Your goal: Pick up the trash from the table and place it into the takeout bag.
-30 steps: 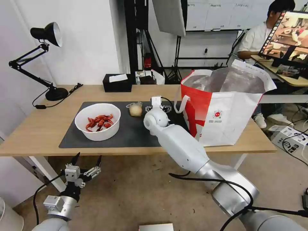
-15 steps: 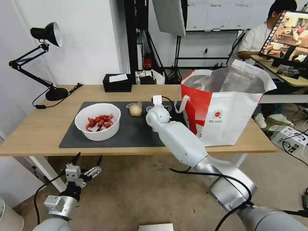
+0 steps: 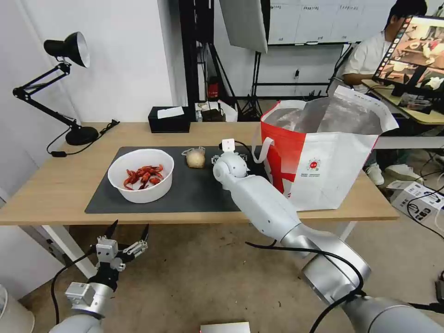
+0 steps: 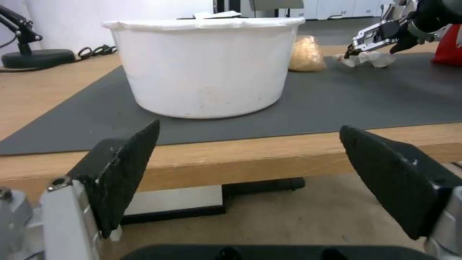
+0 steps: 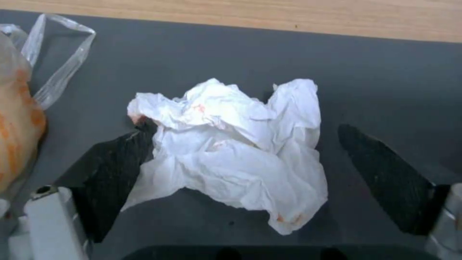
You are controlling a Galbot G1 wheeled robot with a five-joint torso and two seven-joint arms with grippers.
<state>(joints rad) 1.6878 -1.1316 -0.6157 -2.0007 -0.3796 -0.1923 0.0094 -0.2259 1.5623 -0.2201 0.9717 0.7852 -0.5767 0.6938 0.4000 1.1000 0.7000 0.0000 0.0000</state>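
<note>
Head view: your right arm reaches over the table [image 3: 55, 189] to the dark mat [image 3: 194, 194], and its wrist hides the right gripper [image 3: 230, 156] and whatever lies beneath it. The wrapped ball [image 3: 195, 159] sits just left of that wrist, the bowl of shells [image 3: 141, 175] farther left, and the takeout bag [image 3: 323, 152] stands close on the right. Your left gripper [image 3: 128, 230] hangs below the table's front edge, fingers spread, holding nothing.

Left wrist view: between the two spread black fingers [image 4: 125, 169] you look across the table edge at the bowl's white wall [image 4: 204, 65]. Beyond it the ball [image 4: 306, 54] lies on the mat, and past that the right gripper [image 4: 380, 36] hangs directly over the tissue [image 4: 368, 59].

Right wrist view: the crumpled tissue [image 5: 231, 148] lies on the mat between your right gripper's fingers [image 5: 385, 177]. The jaws stand wide apart and nothing is held. The tissue touches or overlaps one fingertip, while a clear gap separates it from the other. The wrapped ball [image 5: 19, 119] lies beside the finger nearer the tissue.
</note>
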